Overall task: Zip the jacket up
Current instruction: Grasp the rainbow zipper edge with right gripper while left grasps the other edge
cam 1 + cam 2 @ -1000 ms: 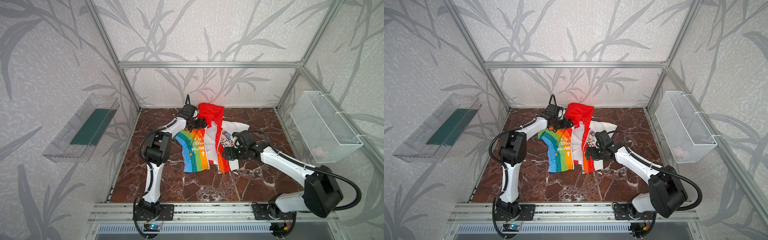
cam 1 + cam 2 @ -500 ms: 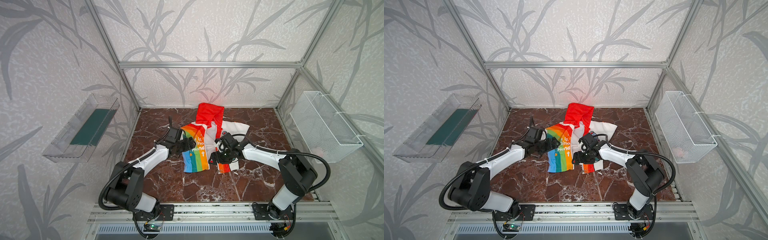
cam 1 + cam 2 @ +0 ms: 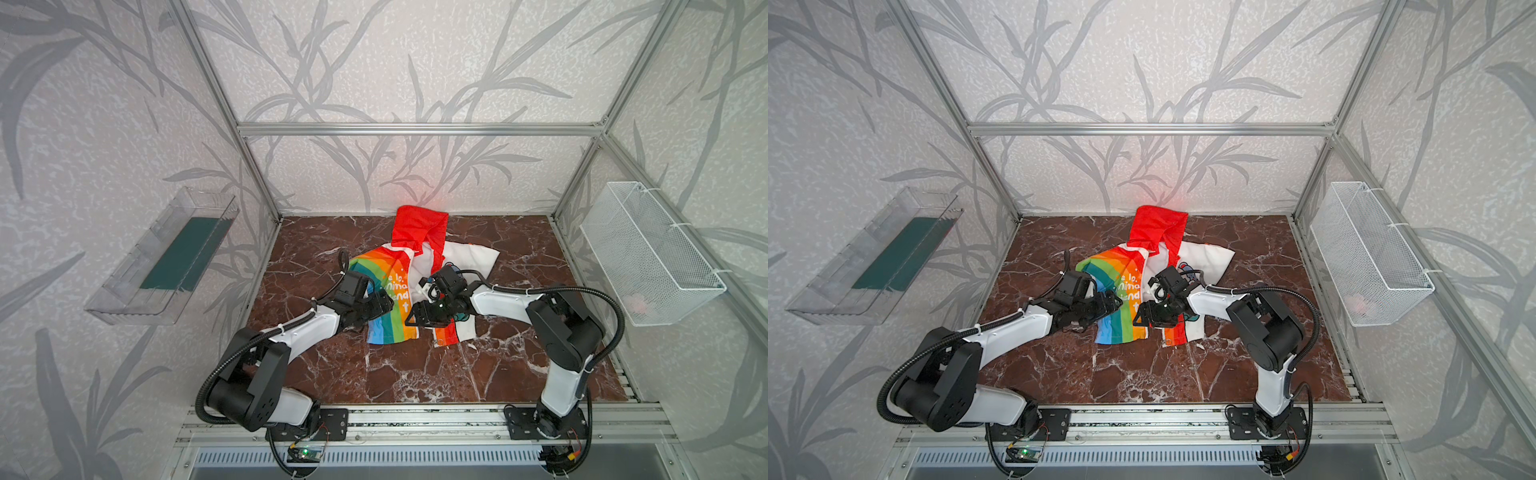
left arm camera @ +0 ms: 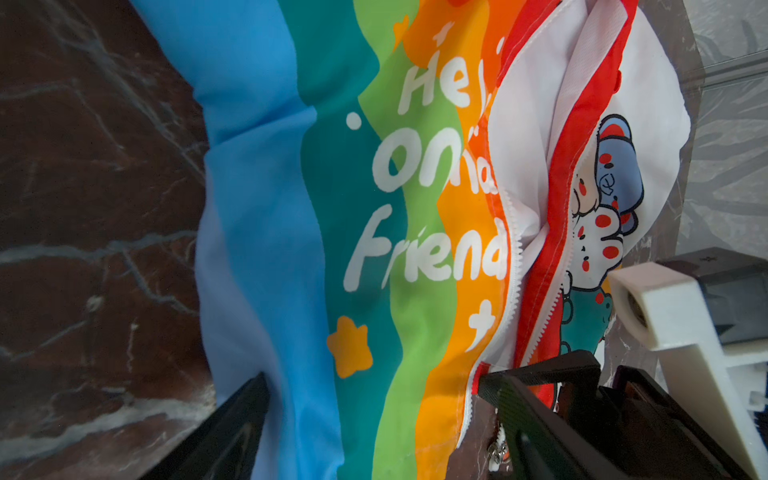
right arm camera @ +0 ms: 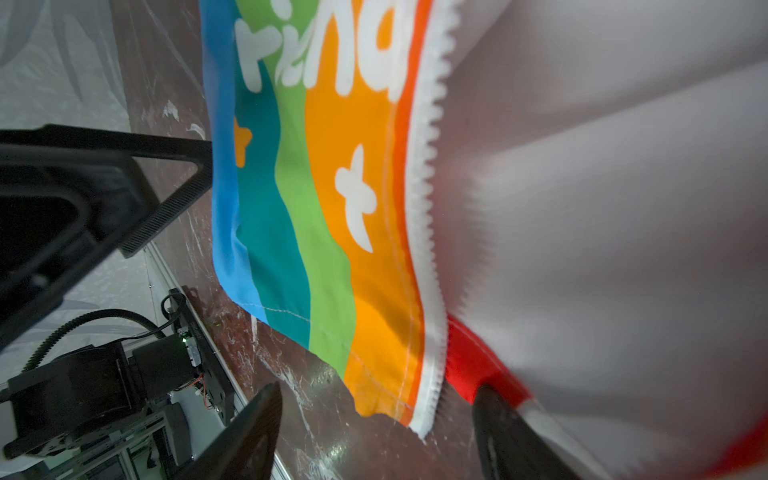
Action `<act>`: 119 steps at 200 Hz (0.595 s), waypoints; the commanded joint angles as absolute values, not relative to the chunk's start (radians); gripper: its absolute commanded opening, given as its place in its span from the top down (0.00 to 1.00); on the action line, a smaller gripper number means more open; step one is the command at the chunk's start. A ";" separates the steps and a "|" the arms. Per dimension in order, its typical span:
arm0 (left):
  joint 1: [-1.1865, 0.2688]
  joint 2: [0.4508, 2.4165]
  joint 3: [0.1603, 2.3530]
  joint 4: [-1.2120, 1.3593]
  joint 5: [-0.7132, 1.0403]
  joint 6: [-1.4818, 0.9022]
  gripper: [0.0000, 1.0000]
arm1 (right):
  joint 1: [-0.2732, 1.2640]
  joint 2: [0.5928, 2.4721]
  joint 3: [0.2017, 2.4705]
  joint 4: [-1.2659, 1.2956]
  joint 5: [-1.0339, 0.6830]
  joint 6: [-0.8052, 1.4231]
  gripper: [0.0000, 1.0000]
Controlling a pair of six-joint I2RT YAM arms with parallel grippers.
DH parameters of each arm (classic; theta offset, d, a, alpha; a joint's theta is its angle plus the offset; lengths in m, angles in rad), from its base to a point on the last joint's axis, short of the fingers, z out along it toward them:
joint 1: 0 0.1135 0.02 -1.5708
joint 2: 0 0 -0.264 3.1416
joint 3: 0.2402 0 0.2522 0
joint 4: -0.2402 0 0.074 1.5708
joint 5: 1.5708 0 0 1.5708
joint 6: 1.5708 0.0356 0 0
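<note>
Early stage, by the look of it: zipper [image 4: 513, 266] undone along all its visible length, tooth rows parted, bottom ends not yet joined.

At the near hem of the jacket [image 3: 469, 257], spread flat mid-worktop with hem toward the arm bases: right gripper [image 5: 376, 399] with jaws apart, straddling the bottom end of one white tooth row and the red edge beside it, clamped on nothing. Just to its left, left gripper [image 4: 370, 395] also wide apart, with the rainbow panel [image 3: 1117, 330] lying between its fingers [image 4: 232, 428], nothing pinched. Small metal pull [image 4: 496, 451] dangling at the hem end, only partly seen.

Calls next, probably, for closing on each hem corner, bringing the two ends together and seating one row's end in the slider before any pull up toward the red hood [image 3: 419, 226]. Needs the thin cloth kept taut; otherwise bunching likely.

Open room: bare marble worktop [image 3: 395, 374] between front rail [image 3: 415, 415] and hem, free for both elbows. More bare marble on either side of the jacket. Clear tray [image 3: 166, 257] and wire basket [image 3: 648, 257] up on the side walls, well apart from the work. Farthest, hood tip near the back wall [image 3: 415, 174], so little slack for pushing the jacket away.
</note>
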State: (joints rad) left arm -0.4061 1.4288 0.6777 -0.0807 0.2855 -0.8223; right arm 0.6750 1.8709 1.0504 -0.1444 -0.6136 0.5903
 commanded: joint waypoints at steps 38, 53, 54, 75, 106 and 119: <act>-0.411 1.423 0.631 -0.053 0.261 -0.840 0.11 | 0.675 1.887 1.032 0.065 -0.767 0.730 0.30; -0.411 1.409 0.625 -0.052 0.256 -0.844 0.11 | 0.675 1.875 1.012 0.133 -0.798 0.770 0.33; -0.411 1.408 0.626 -0.052 0.256 -0.845 0.11 | 0.675 1.875 1.010 0.137 -0.800 0.773 0.34; -0.411 1.395 0.630 -0.057 0.256 -0.845 0.11 | 0.673 1.865 0.974 0.229 -0.833 0.829 0.37; -0.410 1.379 0.628 -0.066 0.252 -0.840 0.11 | 0.672 1.865 0.916 0.350 -0.844 0.883 0.43; -0.410 1.373 0.626 -0.072 0.253 -0.838 0.11 | 0.672 1.862 0.890 0.414 -0.851 0.916 0.48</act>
